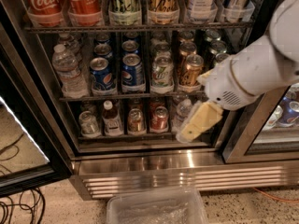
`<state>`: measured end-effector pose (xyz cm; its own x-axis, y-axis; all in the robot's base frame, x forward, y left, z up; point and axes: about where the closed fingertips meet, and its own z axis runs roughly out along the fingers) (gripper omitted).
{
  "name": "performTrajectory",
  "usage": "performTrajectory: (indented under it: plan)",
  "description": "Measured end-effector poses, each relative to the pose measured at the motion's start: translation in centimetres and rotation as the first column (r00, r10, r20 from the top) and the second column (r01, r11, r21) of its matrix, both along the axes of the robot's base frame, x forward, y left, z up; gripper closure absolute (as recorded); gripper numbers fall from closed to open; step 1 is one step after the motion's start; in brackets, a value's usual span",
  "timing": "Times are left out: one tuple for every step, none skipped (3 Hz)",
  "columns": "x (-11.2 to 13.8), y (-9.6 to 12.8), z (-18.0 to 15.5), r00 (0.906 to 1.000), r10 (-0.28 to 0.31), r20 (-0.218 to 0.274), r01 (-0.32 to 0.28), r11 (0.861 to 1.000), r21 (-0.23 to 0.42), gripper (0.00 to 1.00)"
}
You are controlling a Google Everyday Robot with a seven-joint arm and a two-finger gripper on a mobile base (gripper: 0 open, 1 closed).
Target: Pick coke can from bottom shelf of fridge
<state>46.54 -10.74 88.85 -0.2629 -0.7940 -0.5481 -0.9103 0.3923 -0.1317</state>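
The fridge point(154, 174) stands open in the camera view, with dark wire racks. On the bottom shelf point(122, 137) the coke can point(160, 118) stands upright, red with a silver top. A copper-brown can point(136, 121) is on its left and a small water bottle point(182, 112) on its right. My gripper point(185, 135), cream-coloured on a white arm, hangs at the right end of that shelf. It points down-left, in front of the water bottle and just right of the coke can, not touching it.
Further left on the bottom shelf are a small dark bottle point(111, 118) and a silver can point(88, 124). Blue Pepsi cans point(132, 72) stand on the middle rack. A clear plastic bin point(156, 210) lies on the floor in front. The open glass door point(21, 143) and cables point(18, 209) are at left.
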Motion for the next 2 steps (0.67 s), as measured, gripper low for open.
performTrajectory:
  plan:
    - [0.0,4.8,-3.2,0.9993,-0.037,-0.010,0.038,0.993,0.112,0.00]
    - [0.6,8.1,-5.8,0.9932,-0.115,-0.018,0.116,0.973,0.198,0.00]
